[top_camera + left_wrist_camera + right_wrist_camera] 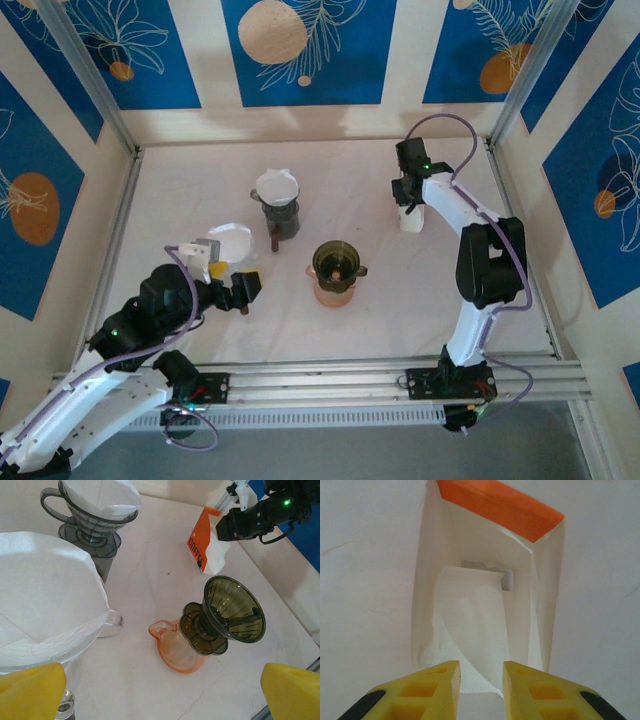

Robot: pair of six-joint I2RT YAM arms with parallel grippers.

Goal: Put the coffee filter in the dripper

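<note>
Right hand [481,672] part-closed astride filter [470,622] in bag [540,605], grip unclear; left hand [161,692] open. Pickup step; next pinch, pull, carry to dripper [235,610].

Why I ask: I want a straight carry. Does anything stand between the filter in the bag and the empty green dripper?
Nothing visible does. The coffee filter sits in the open bag at the right gripper. The table between it and the empty green dripper is bare. The filter-lined dripper stands off that line.
</note>
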